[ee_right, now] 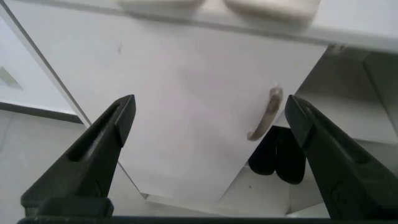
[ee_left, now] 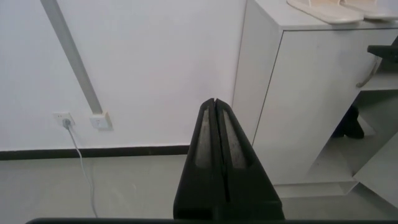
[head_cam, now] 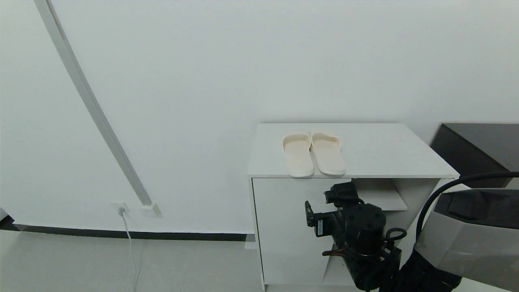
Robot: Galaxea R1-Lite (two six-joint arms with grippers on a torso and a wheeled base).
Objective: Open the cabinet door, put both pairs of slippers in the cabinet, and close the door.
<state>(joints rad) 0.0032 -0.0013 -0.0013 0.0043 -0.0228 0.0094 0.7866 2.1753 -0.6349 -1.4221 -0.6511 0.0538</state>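
White wall (head_cam: 243, 61), white cabinet top (head_cam: 385, 150) with 2 cream slippers (head_cam: 326, 156); left gripper (ee_left: 215, 104) clenched, right gripper (ee_right: 210, 102) released.

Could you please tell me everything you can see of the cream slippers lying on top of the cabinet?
The cream slippers are a matching pair of plain slides, seemingly soft foam or rubber, each with a broad band over the toe end. They lie flat, soles down, side by side and touching, bands toward the wall, heels at the front edge of the white cabinet top. Nothing else touches them.

Slippers (head_cam: 313, 154) side by side atop cabinet (head_cam: 385, 156)
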